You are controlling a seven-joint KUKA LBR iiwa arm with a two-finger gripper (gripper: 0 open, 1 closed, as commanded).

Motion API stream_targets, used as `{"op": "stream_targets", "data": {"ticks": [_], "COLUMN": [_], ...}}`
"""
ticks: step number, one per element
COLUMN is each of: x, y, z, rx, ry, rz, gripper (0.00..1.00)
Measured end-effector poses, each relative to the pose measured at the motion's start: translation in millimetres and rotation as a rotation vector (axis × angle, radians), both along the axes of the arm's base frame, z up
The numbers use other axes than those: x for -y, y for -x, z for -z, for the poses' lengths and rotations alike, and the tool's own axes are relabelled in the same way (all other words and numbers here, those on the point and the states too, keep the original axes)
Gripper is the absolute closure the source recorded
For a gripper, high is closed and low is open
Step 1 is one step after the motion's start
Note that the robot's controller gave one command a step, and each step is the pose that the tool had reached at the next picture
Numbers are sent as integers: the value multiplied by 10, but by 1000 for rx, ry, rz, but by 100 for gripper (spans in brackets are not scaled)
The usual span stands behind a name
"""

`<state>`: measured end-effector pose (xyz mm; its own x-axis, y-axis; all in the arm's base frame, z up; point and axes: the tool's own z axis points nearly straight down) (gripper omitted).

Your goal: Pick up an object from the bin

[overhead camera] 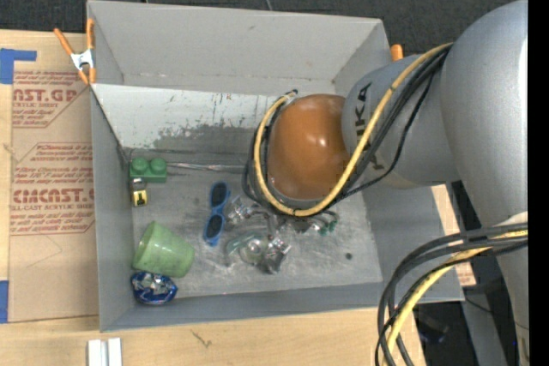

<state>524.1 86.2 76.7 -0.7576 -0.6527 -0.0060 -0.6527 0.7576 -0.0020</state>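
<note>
Wrist (304,146) apparently vertical, gripper (280,227) downward

Bin (111,184): grey metal, back wall streaked with dark and white scuffs. Brick (147,170) by left wall: bright green. Cup (163,250): pale green. Sunglasses (216,213): blue. Round trinket (154,287), near-left corner: blue and white. Heap of clear pieces (257,249): silvery glints. Wrist cover (304,146): glossy orange-brown. Cables (258,152): yellow and black. Arm (480,99): silver-grey.

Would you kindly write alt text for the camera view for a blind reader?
In a grey bin, the gripper is low over a clump of clear things; blue sunglasses, a tipped green cup and a green block lie left of it.
</note>
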Motion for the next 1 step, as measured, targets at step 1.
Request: {"op": "stream_targets", "data": {"ticks": [1], "x": [-7], "y": [-17], "z": [-16], "rx": [6], "ry": [-2], "rz": [0], "gripper": [100]}}
